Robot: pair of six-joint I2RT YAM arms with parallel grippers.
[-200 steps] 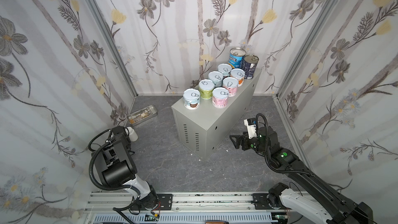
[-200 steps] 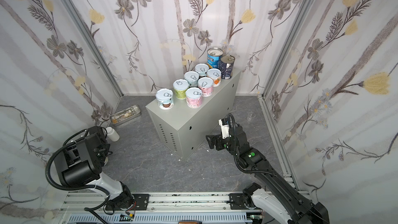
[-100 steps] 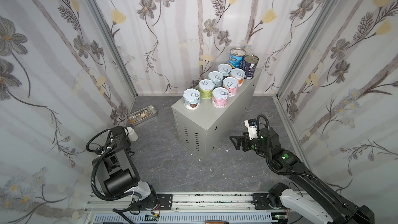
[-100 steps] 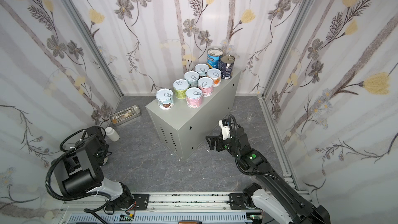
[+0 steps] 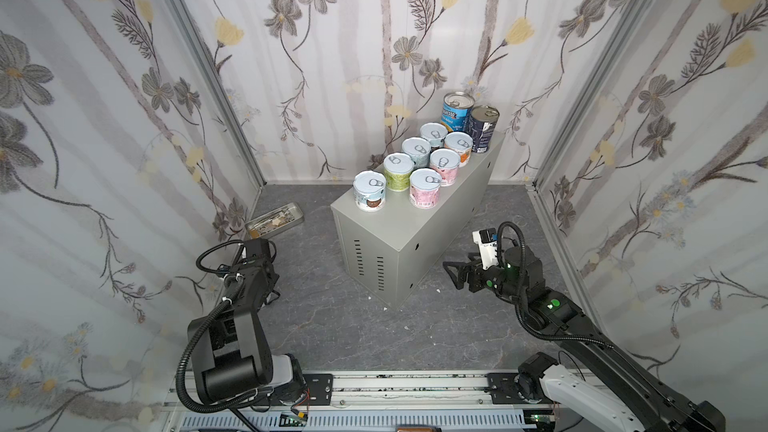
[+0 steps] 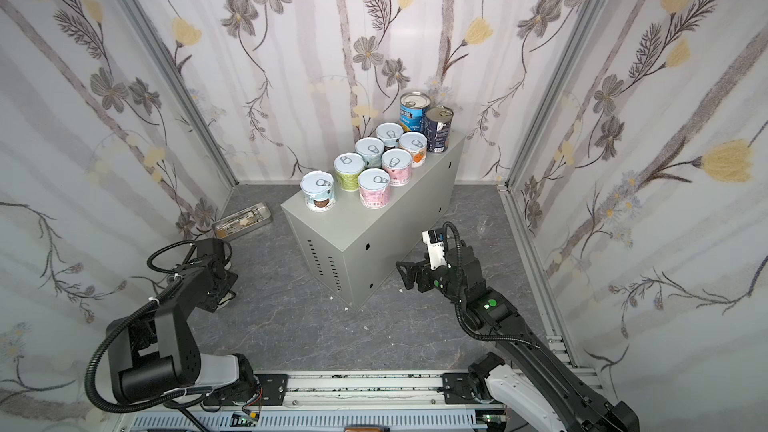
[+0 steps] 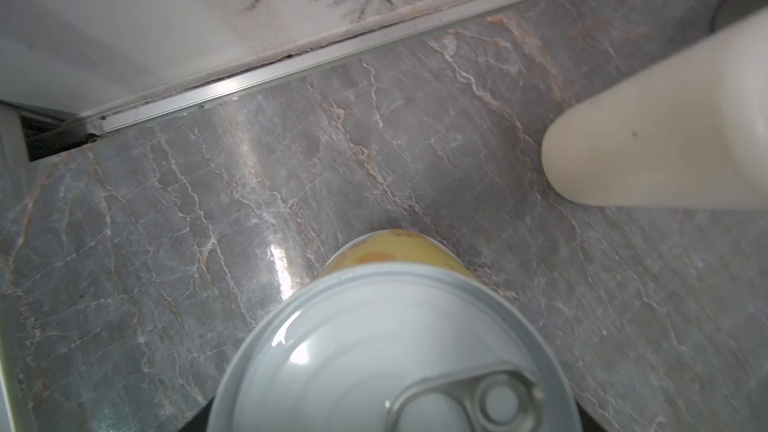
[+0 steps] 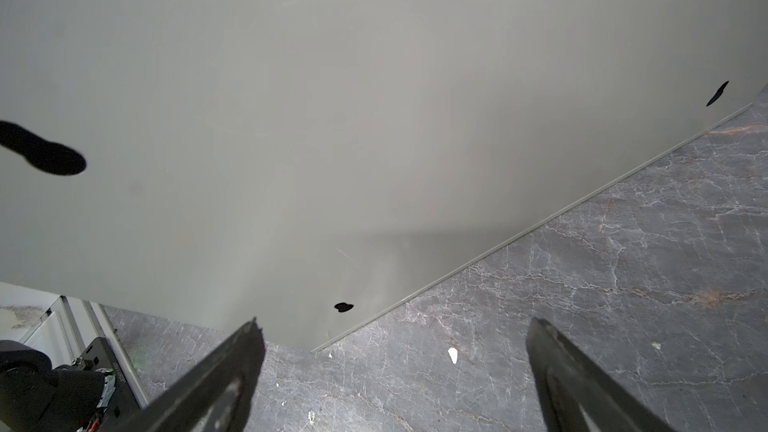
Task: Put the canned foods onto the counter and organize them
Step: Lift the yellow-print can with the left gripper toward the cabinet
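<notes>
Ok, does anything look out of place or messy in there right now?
One yellow can is down on the floor near the left wall, beside a white bottle, while nine cans stand on the grey box. A few white crumbs are scattered on the floor around the box's near end.

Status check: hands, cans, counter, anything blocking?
Left hand shut on yellow-labelled can, low near the floor. Right hand open, empty, beside counter. Nine cans upright on counter. White bottle close beside the gripped can.
</notes>
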